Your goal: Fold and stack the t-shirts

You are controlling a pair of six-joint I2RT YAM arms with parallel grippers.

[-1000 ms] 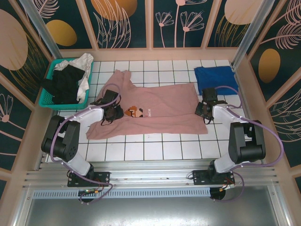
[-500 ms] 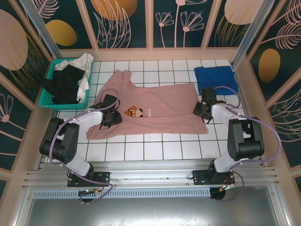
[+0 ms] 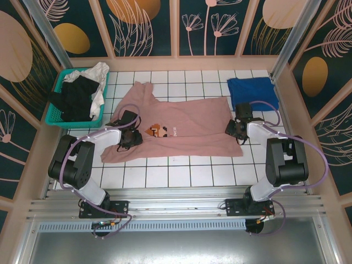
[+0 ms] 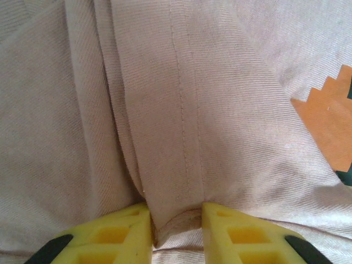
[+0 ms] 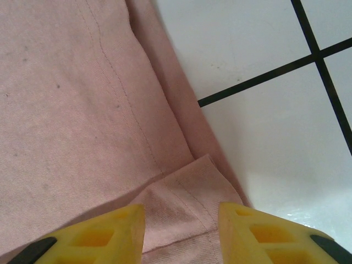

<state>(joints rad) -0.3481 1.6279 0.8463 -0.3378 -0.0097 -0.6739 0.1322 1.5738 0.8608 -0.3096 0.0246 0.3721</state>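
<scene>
A dusty-pink t-shirt [image 3: 187,129] lies spread across the tiled table, its small pixel print [image 3: 157,131] facing up. My left gripper [image 3: 131,136] is low on the shirt's left part. Its yellow fingers [image 4: 126,234] straddle a raised fold of pink cloth [image 4: 176,165], and my left gripper [image 4: 177,215] is closing on that fold. My right gripper [image 3: 233,127] sits at the shirt's right edge. It [image 5: 182,213] stands open, astride a flat hemmed corner [image 5: 190,192] of the cloth. A folded royal-blue t-shirt [image 3: 252,91] lies at the back right.
A teal basket [image 3: 58,113] at the back left holds black [image 3: 74,98] and white [image 3: 100,74] garments. Wooden-framed walls close in the table on three sides. Bare white tiles [image 3: 181,173] run along the near edge in front of the pink shirt.
The left gripper slid a little nearer along the shirt's left part; its jaws widened, then narrowed on the fold. The right gripper stayed at the shirt's corner.
</scene>
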